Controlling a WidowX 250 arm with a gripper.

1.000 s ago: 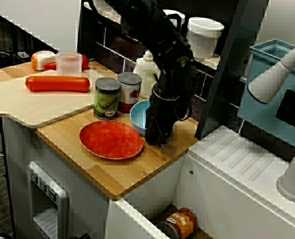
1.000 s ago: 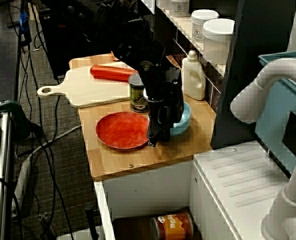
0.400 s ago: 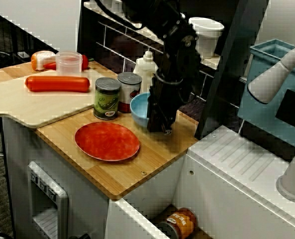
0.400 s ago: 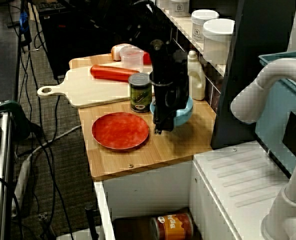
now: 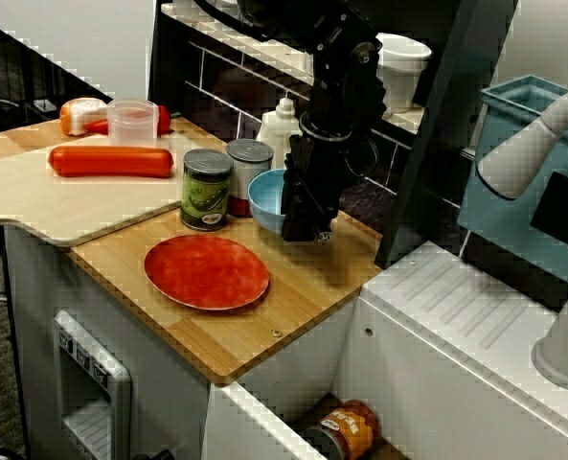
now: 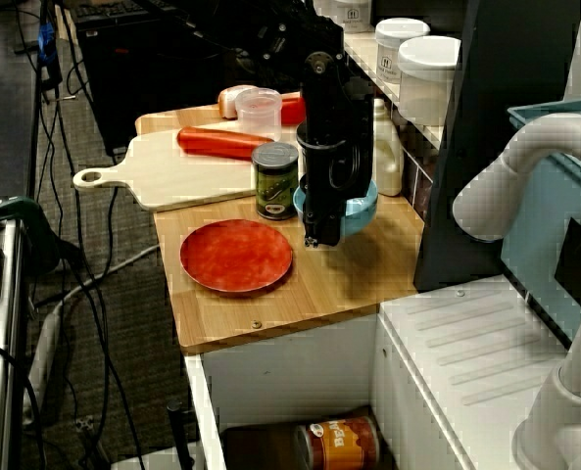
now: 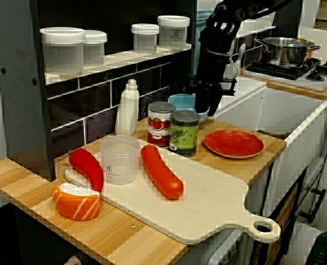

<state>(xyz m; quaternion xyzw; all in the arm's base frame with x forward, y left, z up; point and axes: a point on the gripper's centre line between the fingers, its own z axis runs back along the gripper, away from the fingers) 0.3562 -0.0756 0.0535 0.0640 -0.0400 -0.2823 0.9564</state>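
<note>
Although the jaws are partly hidden, the gripper (image 5: 303, 230) seems pinched on the rim of the blue bowl (image 5: 267, 195). The bowl is raised just clear of the wooden counter (image 5: 307, 292), near the red plate (image 5: 207, 272), not yet set down.

Cans (image 5: 207, 192), bottle (image 5: 280, 129) crowd bowl (image 5: 266, 198); countertop (image 5: 312, 287) beside plate (image 5: 207, 271) open.

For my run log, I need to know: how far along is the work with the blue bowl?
Done: the hand is shut on the rim of the blue bowl. In hand: the bowl appears raised just off the wooden counter, near the green can. Left: it is not yet set down anywhere; the red plate in front lies bare.
</note>
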